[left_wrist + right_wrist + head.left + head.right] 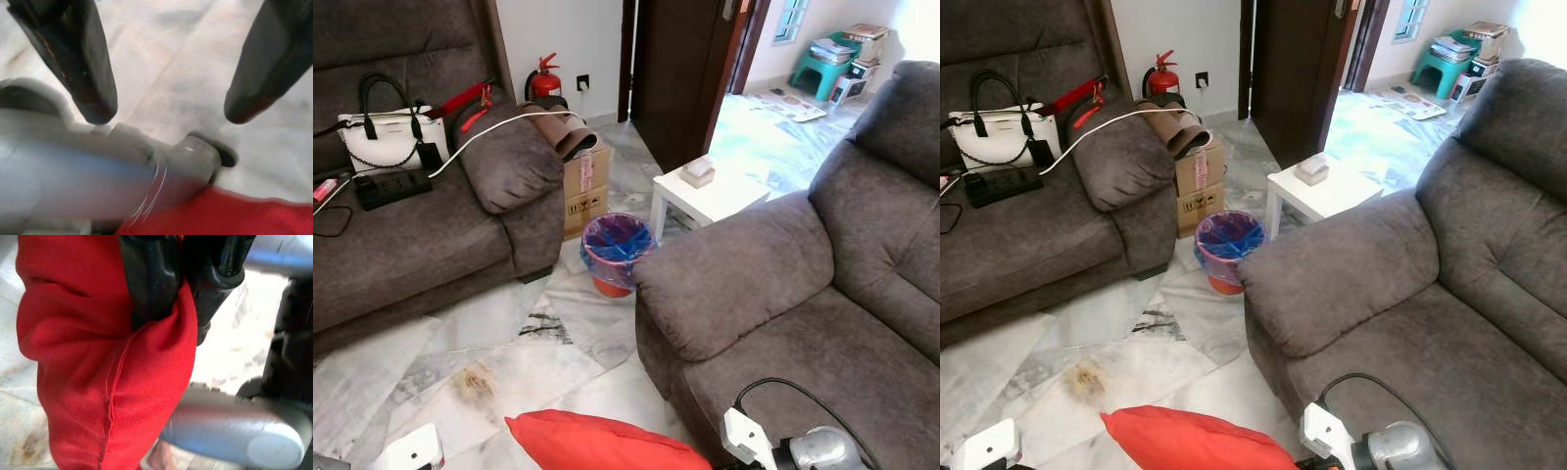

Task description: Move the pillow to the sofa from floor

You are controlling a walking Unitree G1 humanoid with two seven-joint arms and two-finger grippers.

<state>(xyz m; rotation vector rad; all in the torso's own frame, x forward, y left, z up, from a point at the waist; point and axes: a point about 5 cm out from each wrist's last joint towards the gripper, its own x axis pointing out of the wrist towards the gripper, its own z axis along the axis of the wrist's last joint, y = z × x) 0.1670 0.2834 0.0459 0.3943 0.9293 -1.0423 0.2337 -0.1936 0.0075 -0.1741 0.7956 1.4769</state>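
**Red pillow pinched at its edge, low beside the sofa**

The red pillow (107, 382) is clamped at its seamed edge between the fingers of the right gripper (183, 308), the bulk of it hanging beyond them. From the head it is seen low over the marble floor (509, 333), just beside the nearer sofa (783, 294). The left gripper (166, 105) is held spread apart above the tiles, the pillow's red edge just beneath.

pillow (602, 443): red cloth, matt, stitched seam. sofa (822, 294): grey-brown fuzzy fabric, matt. floor (509, 343): polished marble-look tile, glossy. right gripper (183, 289) fingers: glossy black plastic. cardboard box (585, 191): matt.
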